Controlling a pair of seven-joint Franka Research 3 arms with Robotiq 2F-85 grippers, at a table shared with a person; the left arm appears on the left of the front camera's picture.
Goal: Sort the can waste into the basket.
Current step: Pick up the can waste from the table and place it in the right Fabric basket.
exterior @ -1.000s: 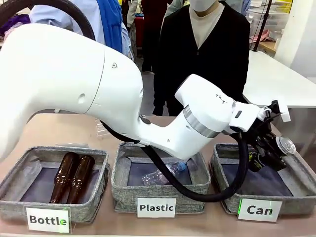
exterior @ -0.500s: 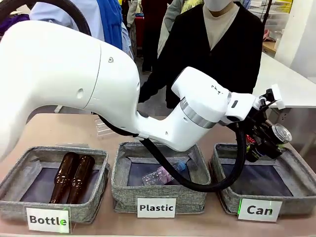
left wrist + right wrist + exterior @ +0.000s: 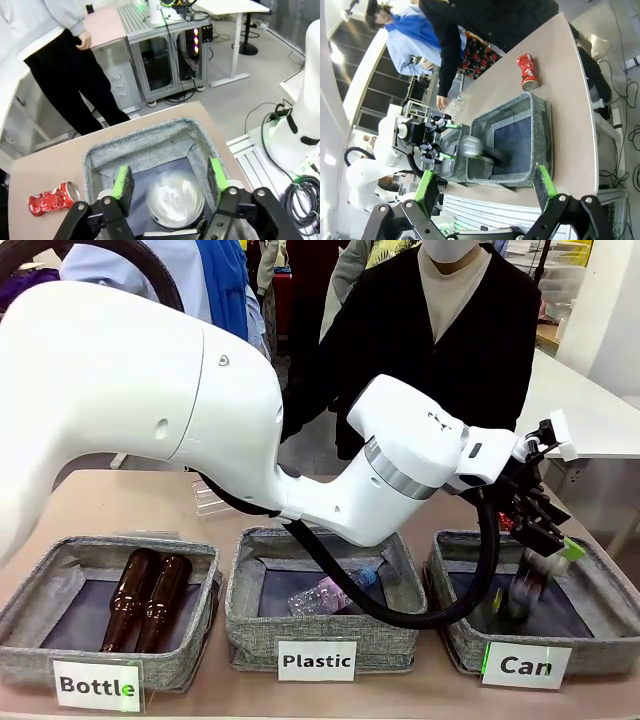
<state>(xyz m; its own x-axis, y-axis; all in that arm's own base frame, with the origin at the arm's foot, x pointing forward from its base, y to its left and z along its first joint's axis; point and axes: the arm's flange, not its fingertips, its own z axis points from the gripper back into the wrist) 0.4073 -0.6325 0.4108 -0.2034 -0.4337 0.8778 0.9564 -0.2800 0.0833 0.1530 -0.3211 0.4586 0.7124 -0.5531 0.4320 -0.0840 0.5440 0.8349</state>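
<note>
The left claw [image 3: 545,545] hangs released over the basket [image 3: 600,648], with the dark can [image 3: 520,595] a blur just below it, within the walls (dropping, I judge). The right claw [image 3: 486,186] is released, empty. The next move calls for fetching the crushed red can [image 3: 50,197] from the desk [image 3: 50,167].

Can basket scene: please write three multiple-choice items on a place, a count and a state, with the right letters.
1. Where is the crushed red can? A) on the table beside the Can basket; B) inside it; C) under it.
2. Brown bottles in the Bottle basket? A) one; B) two; C) four.
3. The left pincer and the dark can? A) shut on it; B) pressing its top; C) open, not touching it.
A: it lies outside the wall. B: two, side by side. C: gaps flank the can.
</note>
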